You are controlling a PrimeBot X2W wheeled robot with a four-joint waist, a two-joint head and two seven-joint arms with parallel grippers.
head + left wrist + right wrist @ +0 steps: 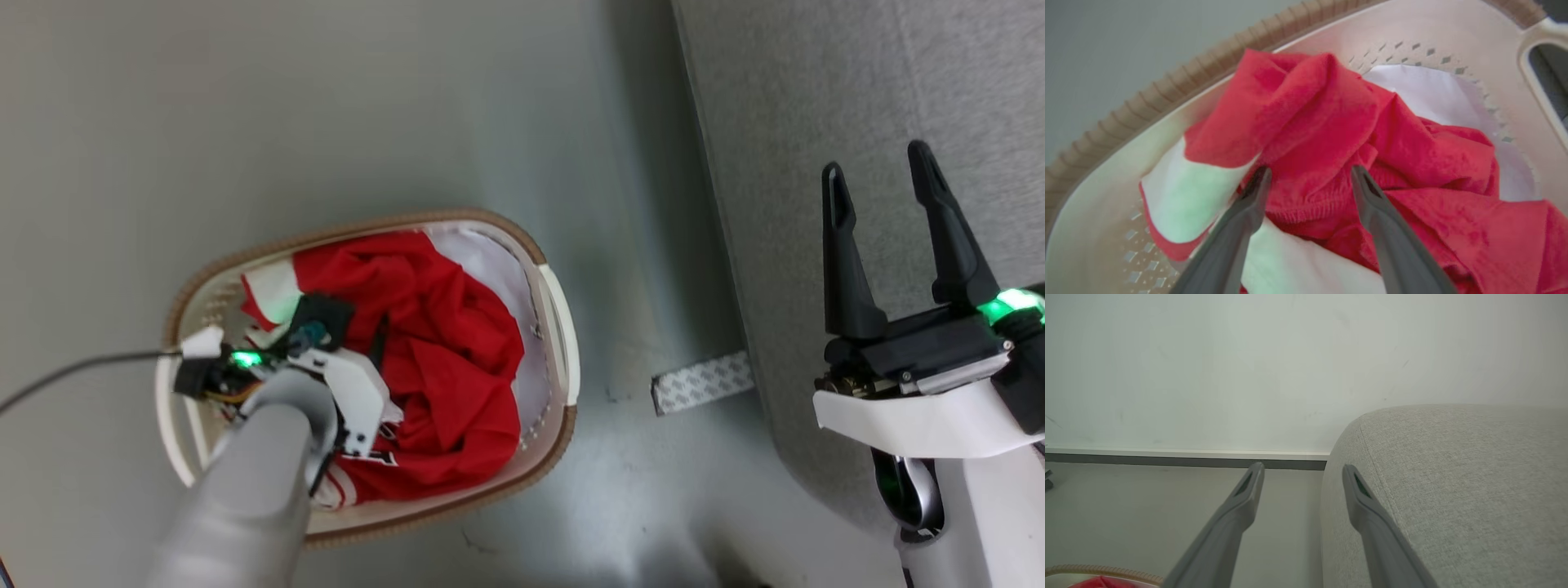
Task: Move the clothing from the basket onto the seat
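Red clothing [457,359] lies in the basket [569,343], left pincer [1309,171] wide over it, right pincer [875,163] wide.

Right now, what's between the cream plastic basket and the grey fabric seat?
Head view: grey floor, bare but for a white patterned strip by the seat.

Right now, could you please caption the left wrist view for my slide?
Open left gripper poised at the red clothing inside the basket.
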